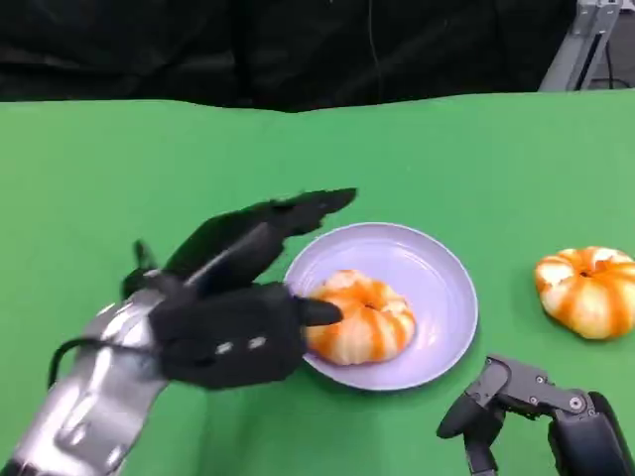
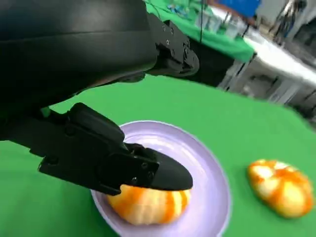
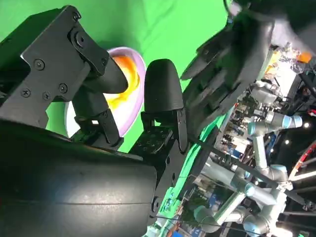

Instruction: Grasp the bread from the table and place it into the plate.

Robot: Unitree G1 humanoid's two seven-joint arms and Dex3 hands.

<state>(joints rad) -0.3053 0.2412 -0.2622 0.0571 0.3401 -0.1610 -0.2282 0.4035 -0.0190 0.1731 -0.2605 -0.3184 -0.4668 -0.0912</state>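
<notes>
With the bread [image 1: 359, 317] resting in the plate [image 1: 442, 266], the left hand [image 1: 233, 322] is at the release step, fingers spread and one fingertip above the loaf, so the next move calls for withdrawal; the right hand [image 1: 541, 412] hangs empty over the desk [image 1: 119, 169].

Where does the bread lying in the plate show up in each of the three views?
Head view: the bread in the plate lies at the plate's near-left side, by the left hand.
Left wrist view: it sits low in the picture, under a black finger.
Right wrist view: an orange patch behind the right hand's fingers.
Shared landmark: the lavender plate.
</notes>
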